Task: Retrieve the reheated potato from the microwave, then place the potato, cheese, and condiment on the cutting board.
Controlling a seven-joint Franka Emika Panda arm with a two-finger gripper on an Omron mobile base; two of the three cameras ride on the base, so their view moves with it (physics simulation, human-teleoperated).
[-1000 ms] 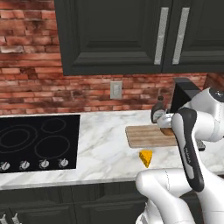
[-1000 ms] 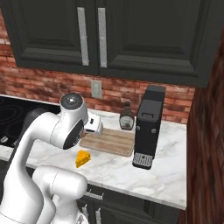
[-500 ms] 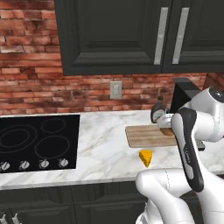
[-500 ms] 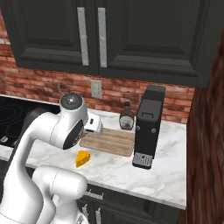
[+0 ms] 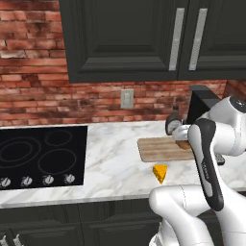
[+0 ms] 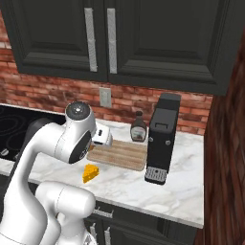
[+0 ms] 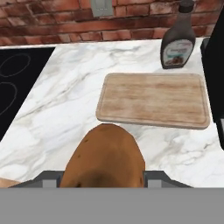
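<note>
A: Where's the potato (image 7: 105, 157)?
B: In the claw (image 7: 101, 178), gripped from both sides and held above the bench (image 7: 65, 109), near the front edge of the cutting board (image 7: 153, 98). In the hand view its long axis runs away from the camera toward the board.
A: And the other views?
B: The left base view shows the cheese (image 5: 160, 173) lying on the bench in front of the board. The right base view shows the bottle (image 6: 138, 128) upright behind the board, beside the coffee machine (image 6: 161, 139)
</note>
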